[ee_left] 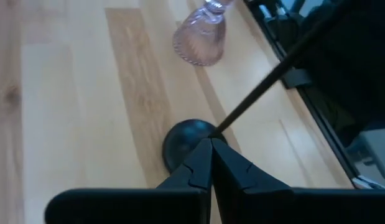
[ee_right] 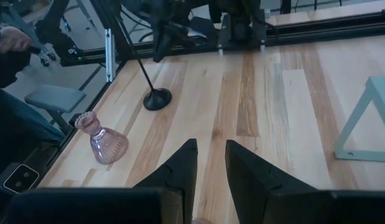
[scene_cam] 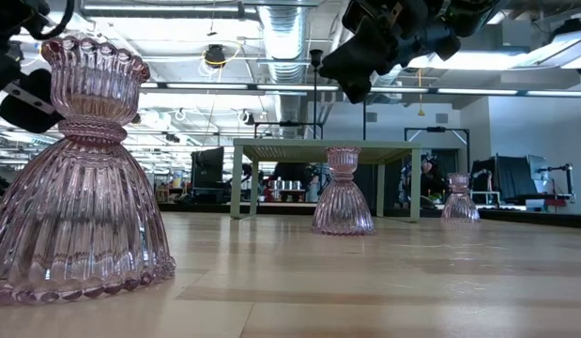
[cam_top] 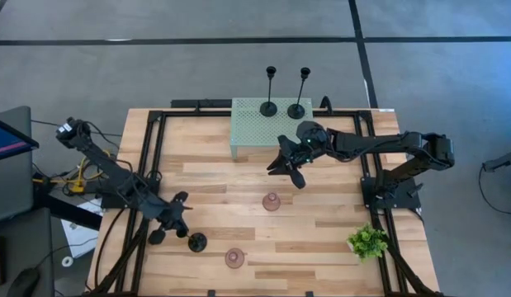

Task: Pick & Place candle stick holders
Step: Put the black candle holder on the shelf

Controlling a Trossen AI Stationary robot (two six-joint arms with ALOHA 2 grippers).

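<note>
Two black candle stick holders [cam_top: 270,92] [cam_top: 300,92] stand upright side by side on the mint-green mesh shelf [cam_top: 259,128] at the upper middle of the high view. A third black holder [cam_top: 196,241] has its round base on the table [cam_top: 321,239] at the lower left of that view; in the left wrist view its stem leans at a slant and the left pincer [ee_left: 211,163] is closed, its tips pressed together just by the base. Three pink glass holders are on the wood: one [cam_top: 272,201] near the middle, one [cam_top: 234,257] toward the lower middle, and a third that shows only in the low view [scene_cam: 459,197], at the far right. The right pincer [cam_top: 286,162] hangs above the table just below the shelf, with a narrow gap between its fingers and nothing in it. A small green plant [cam_top: 368,241] sits at the lower right.
</note>
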